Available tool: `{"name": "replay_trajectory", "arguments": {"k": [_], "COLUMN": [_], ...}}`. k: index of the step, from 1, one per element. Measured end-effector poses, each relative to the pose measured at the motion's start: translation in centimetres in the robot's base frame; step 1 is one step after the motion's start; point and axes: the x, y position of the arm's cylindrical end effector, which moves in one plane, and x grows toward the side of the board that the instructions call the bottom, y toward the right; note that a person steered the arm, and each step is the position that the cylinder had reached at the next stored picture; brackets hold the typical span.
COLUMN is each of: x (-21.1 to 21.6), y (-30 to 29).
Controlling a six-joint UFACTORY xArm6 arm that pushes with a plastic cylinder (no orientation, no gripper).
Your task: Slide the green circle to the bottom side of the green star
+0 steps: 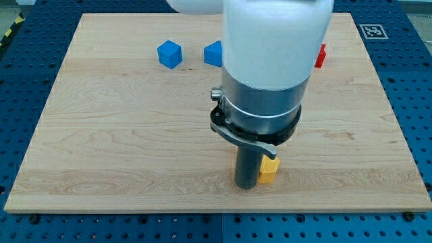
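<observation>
No green circle and no green star show in the camera view; the arm's large white and grey body hides the middle of the board. My rod comes down at the view's lower middle, and my tip [246, 185] rests on the wooden board [101, 135]. A yellow block [268, 170] touches the rod's right side just above the tip. A blue cube [169, 54] lies at the view's upper left. A second blue block [213, 53] sits to its right, partly hidden by the arm. A red block [320, 56] peeks out at the arm's right edge.
The board lies on a blue perforated table [27, 54]. A black and white marker tag [372, 31] sits just outside the board's upper right corner. The board's bottom edge runs close below my tip.
</observation>
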Motion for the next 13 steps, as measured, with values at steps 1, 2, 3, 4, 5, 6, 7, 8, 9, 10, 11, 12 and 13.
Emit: {"name": "replay_trajectory", "arguments": {"k": [1, 2, 3, 4, 5, 6, 7, 8, 9, 10, 11, 12, 13], "x": [1.7, 3.0, 3.0, -0.1, -7.0, -9.8, -9.8, -11.2, -11.5, -11.5, -10.8, -9.7, -9.7], "y": [0.1, 2.0, 7.7, 11.7, 11.7, 10.1, 10.0, 8.7, 7.6, 7.6, 8.3, 9.2, 9.2]}}
